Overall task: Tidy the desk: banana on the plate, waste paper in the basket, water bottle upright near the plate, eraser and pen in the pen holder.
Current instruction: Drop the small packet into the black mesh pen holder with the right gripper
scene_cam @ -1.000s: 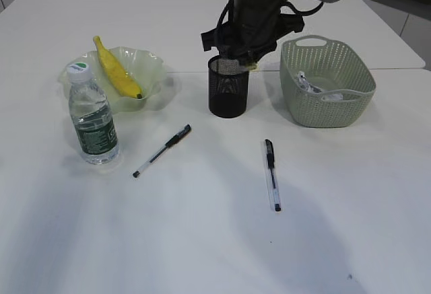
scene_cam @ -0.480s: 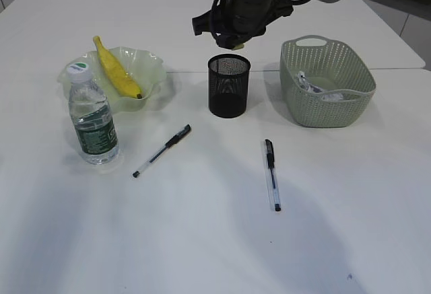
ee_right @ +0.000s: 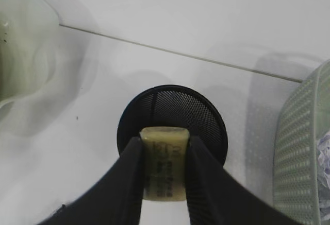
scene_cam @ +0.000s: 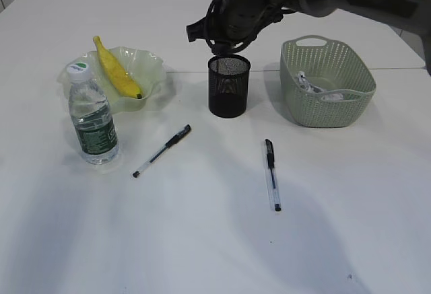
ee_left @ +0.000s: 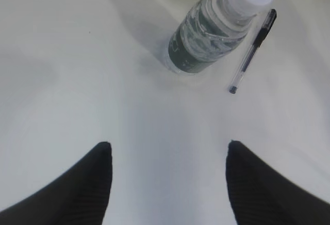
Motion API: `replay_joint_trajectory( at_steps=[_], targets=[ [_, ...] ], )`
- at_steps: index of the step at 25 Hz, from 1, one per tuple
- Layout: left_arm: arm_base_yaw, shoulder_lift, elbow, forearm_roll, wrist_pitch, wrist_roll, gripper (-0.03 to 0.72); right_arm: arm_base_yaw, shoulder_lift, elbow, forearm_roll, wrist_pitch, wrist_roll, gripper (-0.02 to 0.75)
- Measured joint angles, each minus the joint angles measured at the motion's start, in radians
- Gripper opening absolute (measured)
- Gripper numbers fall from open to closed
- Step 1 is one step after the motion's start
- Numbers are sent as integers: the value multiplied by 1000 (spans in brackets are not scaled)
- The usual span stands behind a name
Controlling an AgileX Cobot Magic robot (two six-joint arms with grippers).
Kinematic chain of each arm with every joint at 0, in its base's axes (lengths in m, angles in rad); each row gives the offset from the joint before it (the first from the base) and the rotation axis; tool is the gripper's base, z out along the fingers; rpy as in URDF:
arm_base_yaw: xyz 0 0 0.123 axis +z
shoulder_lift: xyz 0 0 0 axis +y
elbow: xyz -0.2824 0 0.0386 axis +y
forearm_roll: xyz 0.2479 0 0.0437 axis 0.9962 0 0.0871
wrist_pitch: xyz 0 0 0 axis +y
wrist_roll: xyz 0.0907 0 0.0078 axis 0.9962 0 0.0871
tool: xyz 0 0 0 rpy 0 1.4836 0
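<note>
right end effector (ee_right: 164, 171) pinches eraser (ee_right: 165, 163) above pen holder (ee_right: 171, 113).

Banana (scene_cam: 117, 70) rests in ruffled green plate (scene_cam: 151, 77); bottle (scene_cam: 92, 120) upright beside it; pale eraser (ee_right: 165, 162) poised above black mesh pen holder (scene_cam: 228, 85)

Between the right gripper's (ee_right: 164, 171) matt black fingers (ee_right: 129, 176) sits the eraser (ee_right: 164, 163), a dull, pale yellowish rubbery block with faint print, and below it stands the pen holder (ee_right: 171, 117) of fine black mesh. To the gripper's right the basket (ee_right: 304, 153) is matt sage-green perforated plastic; to its left the plate (ee_right: 20, 45) is glossy, translucent pale green. Ahead of the left gripper's (ee_left: 167, 178) matt black, finely ribbed fingers (ee_left: 98, 178), the water bottle (ee_left: 211, 32) is clear shiny plastic on the smooth white desk (ee_left: 77, 81).
</note>
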Motion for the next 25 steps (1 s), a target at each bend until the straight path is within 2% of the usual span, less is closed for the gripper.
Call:
replay_joint_trajectory(
  at_steps=[13, 25],
  targets=[
    [0, 0, 0, 0, 0, 0, 489, -3, 12, 0, -26, -72, 0, 176],
    [0, 0, 0, 0, -2, 0, 489, -42, 19, 0, -41, -156, 41, 176]
  ],
)
